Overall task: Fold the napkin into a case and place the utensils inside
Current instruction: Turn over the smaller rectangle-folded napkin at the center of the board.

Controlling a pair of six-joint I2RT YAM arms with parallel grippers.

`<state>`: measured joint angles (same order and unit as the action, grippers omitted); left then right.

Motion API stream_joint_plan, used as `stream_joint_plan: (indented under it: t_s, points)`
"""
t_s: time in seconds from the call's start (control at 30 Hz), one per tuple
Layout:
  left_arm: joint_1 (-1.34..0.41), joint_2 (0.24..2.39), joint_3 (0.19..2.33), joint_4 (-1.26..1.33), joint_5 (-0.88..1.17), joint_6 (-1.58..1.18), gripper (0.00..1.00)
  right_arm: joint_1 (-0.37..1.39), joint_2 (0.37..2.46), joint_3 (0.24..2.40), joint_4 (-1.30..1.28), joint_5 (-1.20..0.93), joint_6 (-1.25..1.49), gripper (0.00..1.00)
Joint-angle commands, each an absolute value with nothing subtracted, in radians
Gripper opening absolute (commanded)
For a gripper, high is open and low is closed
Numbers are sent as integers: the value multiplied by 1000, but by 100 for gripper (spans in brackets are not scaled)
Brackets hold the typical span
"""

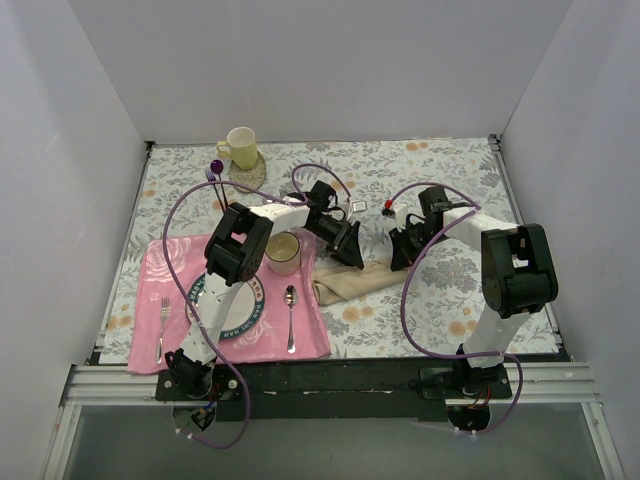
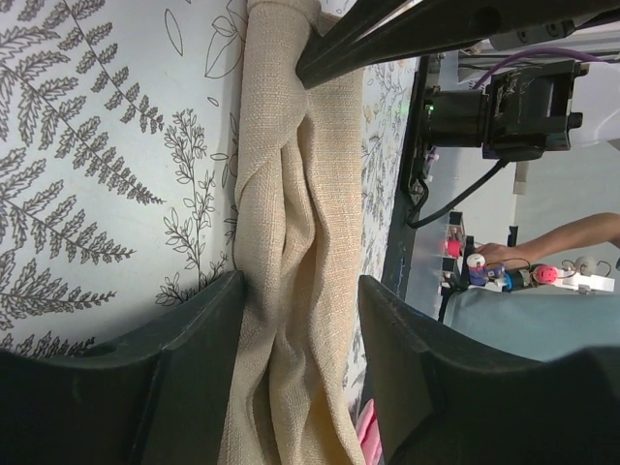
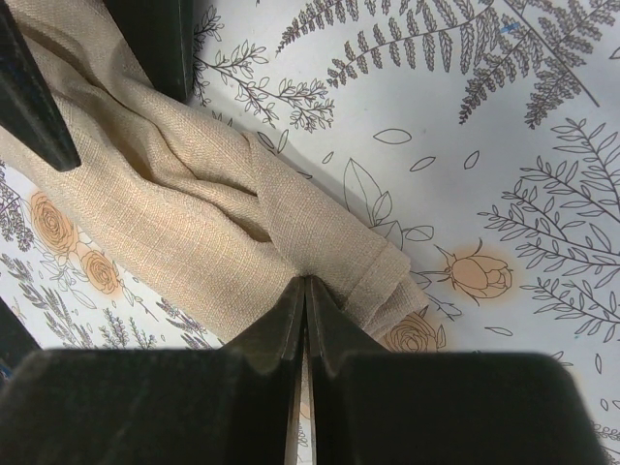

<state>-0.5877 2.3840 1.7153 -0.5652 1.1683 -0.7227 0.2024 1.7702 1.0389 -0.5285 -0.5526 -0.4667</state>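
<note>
Left wrist: creased woven napkin (image 2: 291, 194) (beige), left tool (image 2: 300, 286) spread; right tool (image 3: 305, 291) closed.

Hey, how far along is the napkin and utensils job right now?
Done: the napkin lies folded into a narrow strip on the tablecloth. In hand: the left tool straddles it, open; the right tool is shut at its end. Left: the fork and spoon lie on the pink placemat, not yet inside.

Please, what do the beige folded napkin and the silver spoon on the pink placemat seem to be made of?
The beige folded napkin: woven cloth, perhaps linen or cotton, matt; its thread grid and soft creases show. The small silver spoon: likely polished metal, since it glints, but it is too small to be sure.
</note>
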Motion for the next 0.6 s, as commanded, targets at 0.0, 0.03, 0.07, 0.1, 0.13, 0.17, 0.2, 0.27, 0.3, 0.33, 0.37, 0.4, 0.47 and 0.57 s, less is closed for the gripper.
stream_joint_plan:
  t_s: [0.0,0.03,0.07,0.1,0.13,0.17,0.2,0.27,0.3,0.33,0.37,0.4,0.47,0.57]
  points:
    - [-603,2361,1695,-575,1129,-698,46,183,1813,1025,-479,-364,-506,8]
    - [-604,2358,1692,-574,1096,-695,44,181,1813,1025,-479,-362,-506,8]
    - [-606,2356,1689,-575,1079,-687,42,181,1812,1025,-479,-364,-506,8]
    - [-606,2355,1684,-574,1060,-687,37,183,1812,1026,-479,-362,-506,8]
    - [-604,2350,1681,-565,1031,-686,34,181,1810,1025,-480,-365,-506,8]
    - [-604,2346,1680,-565,1017,-680,32,181,1810,1025,-480,-365,-506,8]
    - [-606,2342,1675,-561,1003,-672,29,181,1804,1023,-479,-367,-506,8]
    - [-609,2335,1672,-548,993,-676,27,181,1804,1023,-485,-371,-506,8]
    - [-609,2336,1674,-548,991,-676,27,181,1805,1025,-486,-373,-505,8]
    - [-611,2338,1677,-546,989,-676,27,181,1804,1026,-486,-374,-503,8]
    - [-612,2338,1678,-548,994,-676,30,181,1805,1028,-489,-374,-503,8]
    - [-612,2336,1678,-546,999,-680,34,181,1805,1028,-488,-373,-503,8]
    - [-612,2335,1674,-543,1022,-681,41,179,1805,1029,-488,-371,-505,8]
    - [-614,2332,1667,-531,1057,-686,46,181,1805,1031,-488,-371,-506,8]
